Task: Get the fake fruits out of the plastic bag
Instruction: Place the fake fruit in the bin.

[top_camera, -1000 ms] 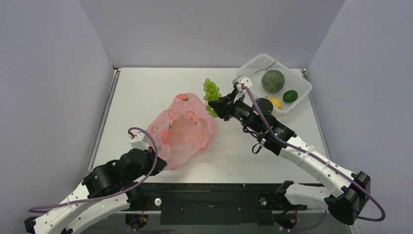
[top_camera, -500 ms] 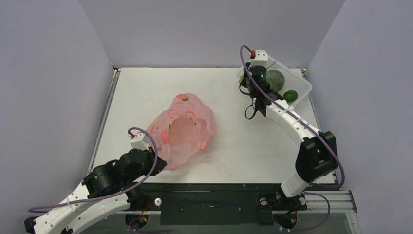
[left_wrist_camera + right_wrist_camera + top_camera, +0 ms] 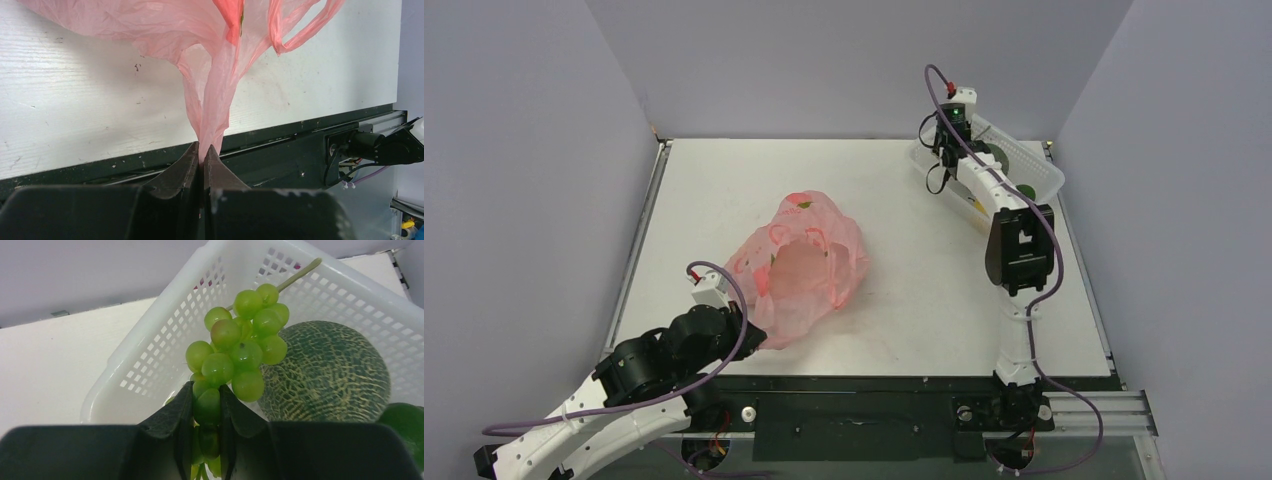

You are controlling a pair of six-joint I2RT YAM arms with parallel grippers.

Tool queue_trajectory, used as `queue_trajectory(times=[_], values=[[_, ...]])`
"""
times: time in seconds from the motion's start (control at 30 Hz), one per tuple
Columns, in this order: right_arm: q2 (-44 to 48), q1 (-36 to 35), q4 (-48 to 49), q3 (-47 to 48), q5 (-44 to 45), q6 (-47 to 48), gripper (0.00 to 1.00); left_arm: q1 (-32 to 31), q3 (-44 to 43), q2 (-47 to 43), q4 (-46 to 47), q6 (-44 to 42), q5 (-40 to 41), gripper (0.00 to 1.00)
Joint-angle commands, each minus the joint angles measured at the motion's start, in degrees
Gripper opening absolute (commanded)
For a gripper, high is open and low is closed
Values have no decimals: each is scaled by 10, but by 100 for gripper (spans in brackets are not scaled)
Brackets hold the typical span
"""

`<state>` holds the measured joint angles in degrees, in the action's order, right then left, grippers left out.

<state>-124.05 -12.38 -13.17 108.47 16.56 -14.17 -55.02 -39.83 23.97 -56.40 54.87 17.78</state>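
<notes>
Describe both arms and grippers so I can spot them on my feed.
Both match. The left arm and right arm have white links, some perforated, and bulky black joints. A purple cable loops along each to a white wrist block with a red tip. The left gripper and right gripper have black wedge-shaped fingers tapering to narrow tips.

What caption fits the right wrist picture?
The right fingers pinch green grapes at a white basket holding a melon.

Place: a robot lab cell.
Walls: lilac panels (image 3: pixel 844 70) are boxing in a white table (image 3: pixel 724 190) on 3 sides.
Rig: a black rail (image 3: pixel 874 385) is carrying 2 arms (image 3: pixel 639 370).
</notes>
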Motion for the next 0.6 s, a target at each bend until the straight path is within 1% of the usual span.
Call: queue_trajectory(times=[0.0,0.03,0.07,0.1,0.13,0.17,0.2,0.27,0.37,0.47,0.57], values=[[-53,-2,-63,90,18,7,15,-1,-7,4,4,-1,6,0],[-58,-2,-66,98,23,8,18,-1,-7,4,4,-1,6,0],[-62,-2,-67,100,29,8,26,-1,-6,4,4,-1,7,0],[-64,-1,-67,100,31,9,31,-2,-6,4,4,0,7,0],[-68,-1,-67,100,32,9,39,-1,-5,4,5,0,8,0],[-71,-1,-67,101,34,8,45,-1,-4,4,5,-1,8,0],[-76,-1,-69,102,33,9,54,-1,-5,5,6,-1,8,0],[-86,-1,-75,111,31,13,62,-1,-6,7,7,-3,8,0],[-92,-1,-91,124,22,17,68,-1,-7,10,7,-5,8,0],[-86,-1,-103,132,14,19,69,-1,-7,11,6,-6,7,0],[-60,-4,-107,125,8,16,70,-1,-6,9,6,-5,6,0]])
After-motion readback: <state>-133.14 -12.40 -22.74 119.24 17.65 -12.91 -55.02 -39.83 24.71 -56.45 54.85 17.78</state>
